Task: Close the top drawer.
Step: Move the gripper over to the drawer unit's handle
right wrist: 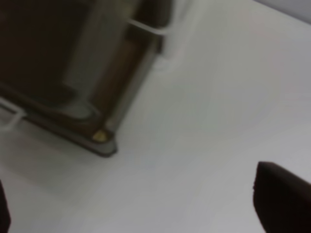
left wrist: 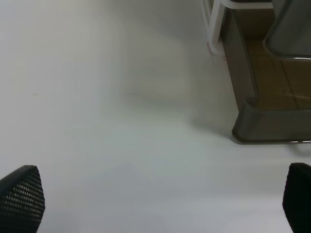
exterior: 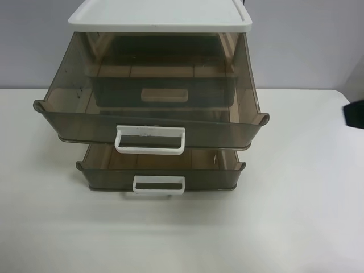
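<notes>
No writing, label, brand, number or sign is showing legibly in any of the views. A faint grey smudge is showing on the white handle [exterior: 149, 131] of the top drawer [exterior: 74, 122], near the centre of the exterior high frame, and it is too faint to read.

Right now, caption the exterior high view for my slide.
Top drawer pulled well out above a partly open second drawer on a white table.

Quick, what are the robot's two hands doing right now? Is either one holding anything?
Left hand: open, holding nothing.
Right hand: open, holding nothing.
</notes>
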